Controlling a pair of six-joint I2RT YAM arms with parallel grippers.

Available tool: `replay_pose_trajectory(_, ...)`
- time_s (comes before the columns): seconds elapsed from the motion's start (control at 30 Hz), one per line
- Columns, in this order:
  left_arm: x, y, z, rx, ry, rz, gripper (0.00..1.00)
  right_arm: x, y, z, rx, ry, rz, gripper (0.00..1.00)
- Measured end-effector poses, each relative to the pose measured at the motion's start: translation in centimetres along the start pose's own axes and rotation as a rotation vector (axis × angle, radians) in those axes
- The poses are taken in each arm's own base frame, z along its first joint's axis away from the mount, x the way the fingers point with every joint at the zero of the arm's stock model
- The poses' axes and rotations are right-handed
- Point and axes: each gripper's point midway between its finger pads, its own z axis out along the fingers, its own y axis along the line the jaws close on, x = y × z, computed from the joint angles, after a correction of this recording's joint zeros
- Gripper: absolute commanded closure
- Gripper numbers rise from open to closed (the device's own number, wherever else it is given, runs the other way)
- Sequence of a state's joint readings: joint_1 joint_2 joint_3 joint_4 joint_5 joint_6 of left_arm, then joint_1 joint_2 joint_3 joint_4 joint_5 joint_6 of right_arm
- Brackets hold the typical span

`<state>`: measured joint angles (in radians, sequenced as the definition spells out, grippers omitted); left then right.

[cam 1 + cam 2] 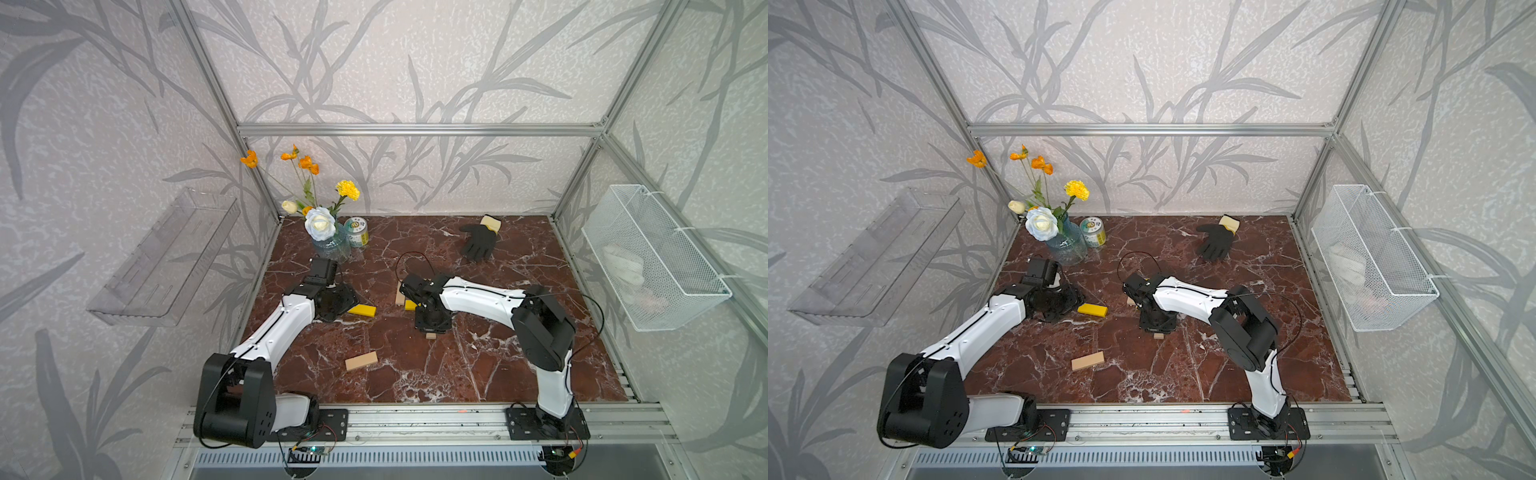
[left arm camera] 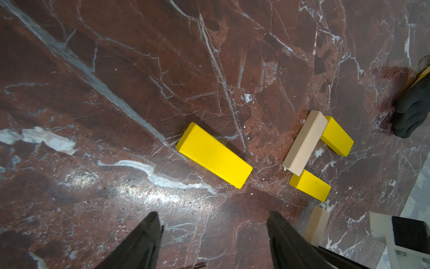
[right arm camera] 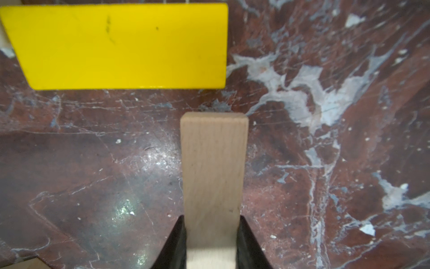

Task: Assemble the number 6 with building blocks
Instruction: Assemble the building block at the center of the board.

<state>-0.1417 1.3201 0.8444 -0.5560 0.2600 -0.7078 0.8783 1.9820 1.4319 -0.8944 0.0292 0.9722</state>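
Noted the number 6 about half built at table centre: pale upright bar (image 2: 304, 143) touching two yellow bars (image 2: 337, 136), (image 2: 310, 185). Found right gripper (image 3: 211, 220) clamped on a fourth bar (image 3: 213, 163), pale, its end just short of the nearer yellow. Saw left gripper (image 2: 213, 214) gaping, empty, beside loose yellow bar (image 2: 214, 154). Yet to place: that, plus pale bar (image 1: 361, 360) near front. Logged wire basket (image 1: 698, 270) holding something white; flowers in vase (image 1: 332, 249).

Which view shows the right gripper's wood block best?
Right wrist view: the wood block sits centred and close, clamped by the right gripper. Both top views show only its tip below the gripper. The left wrist view shows a partly hidden pale bar, probably it.
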Motion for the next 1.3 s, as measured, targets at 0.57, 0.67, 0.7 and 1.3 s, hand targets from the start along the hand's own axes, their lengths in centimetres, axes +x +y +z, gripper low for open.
replay_pose_trajectory(0.57, 0.2, 0.2, 0.2, -0.003, 0.003, 0.0, 0.26, 0.0, 0.4, 1.3, 0.008, 0.018, -0.047, 1.0)
replay_pose_trajectory(0.67, 0.2, 0.3, 0.2, -0.002, 0.002, 0.0, 0.26, 0.0, 0.5, 1.3, 0.003, 0.015, -0.055, 1.0)
replay_pose_trajectory(0.7, 0.3, 0.3, 0.2, -0.003, 0.003, 0.0, 0.26, -0.1, 0.6, 1.3, 0.0, 0.013, -0.057, 1.0)
replay_pose_trajectory(1.3, 0.9, 0.8, 0.2, -0.004, 0.004, 0.0, 0.26, -0.2, 0.7, 1.4, -0.002, 0.007, -0.066, 1.0)
